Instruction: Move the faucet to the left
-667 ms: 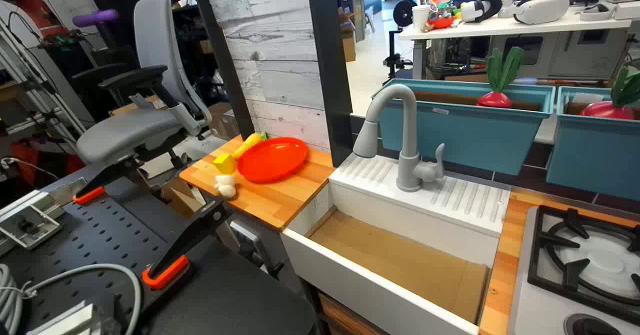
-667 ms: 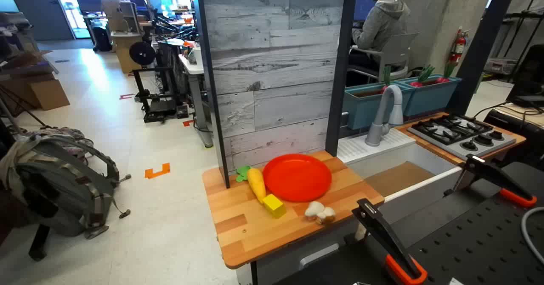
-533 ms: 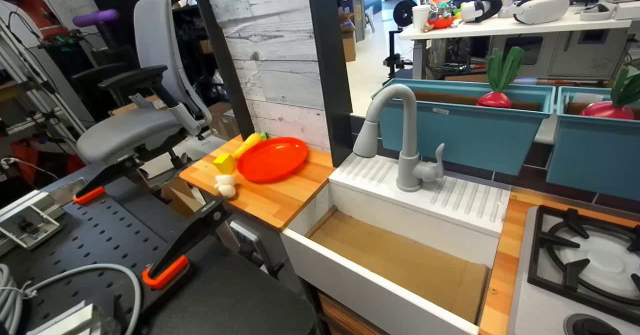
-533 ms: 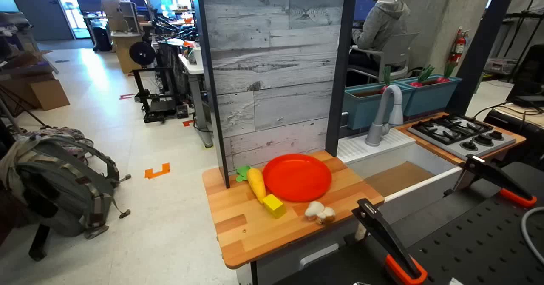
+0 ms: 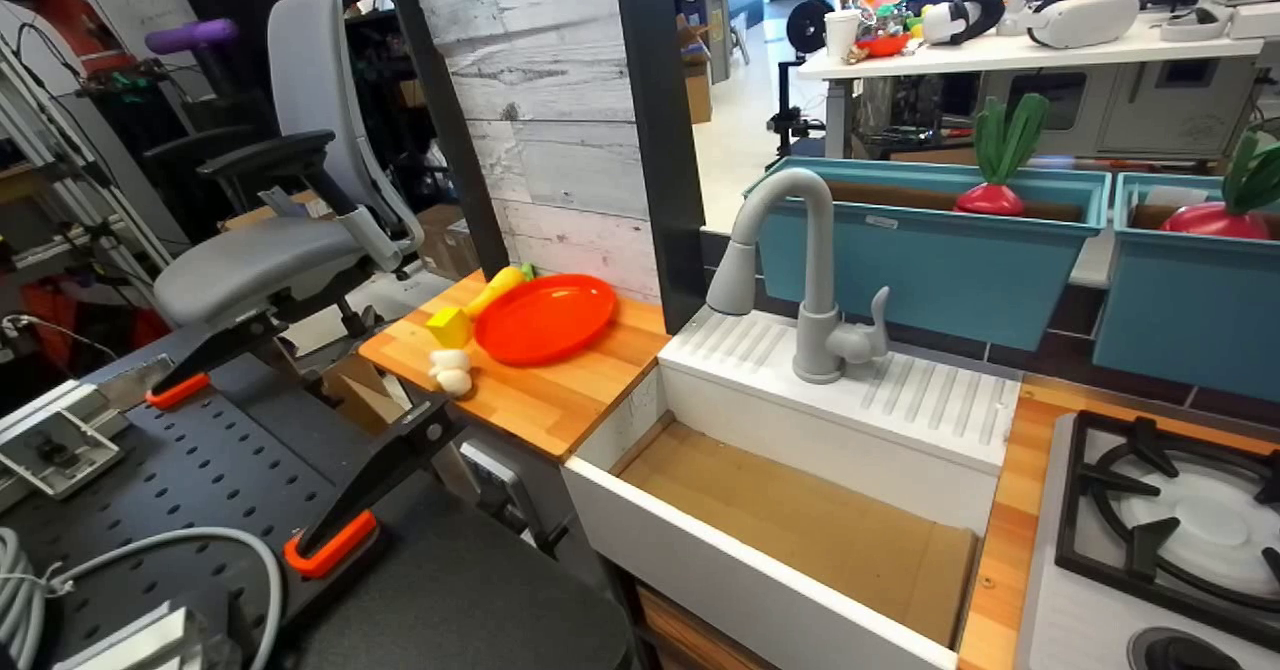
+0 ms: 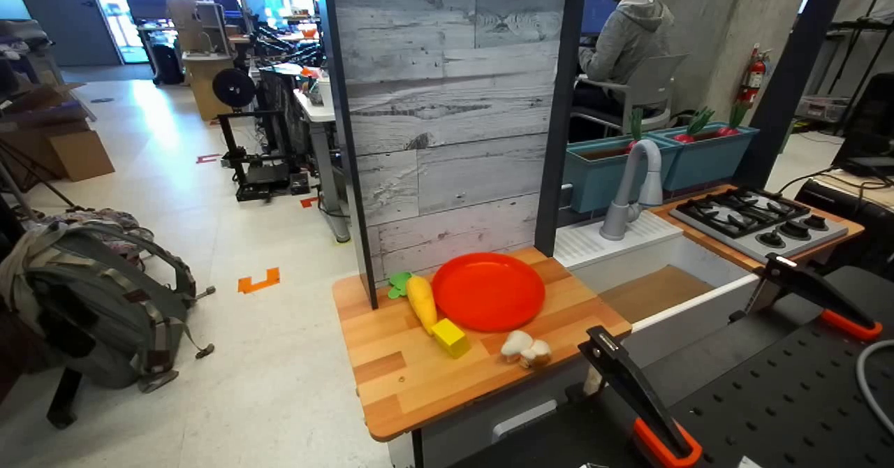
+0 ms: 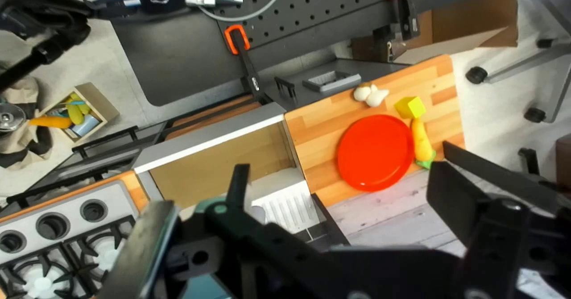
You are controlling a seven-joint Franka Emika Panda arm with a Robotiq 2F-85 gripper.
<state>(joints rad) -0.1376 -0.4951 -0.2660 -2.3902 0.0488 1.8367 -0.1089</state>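
The faucet point(image 5: 820, 240) is a tall grey gooseneck tap standing upright on the ribbed white ledge behind the white sink point(image 5: 760, 580). Its spout points toward the red plate's side in an exterior view. It also shows in an exterior view point(image 6: 624, 195), with its spout end over toward the stove side. In the wrist view most of it is hidden behind my gripper; only a small grey piece shows beside a finger. My gripper point(image 7: 341, 169) is open, fingers wide apart with nothing between them, high above the counter. It is out of view in both exterior views.
A red plate point(image 5: 545, 320), yellow carrot point(image 6: 421, 302), yellow block point(image 6: 450, 337) and white mushrooms point(image 6: 525, 349) lie on the wooden counter. A panelled wall point(image 6: 454, 105) rises behind them. Blue planters point(image 5: 920, 270) stand behind the faucet. A stove point(image 6: 761, 223) is beside the sink.
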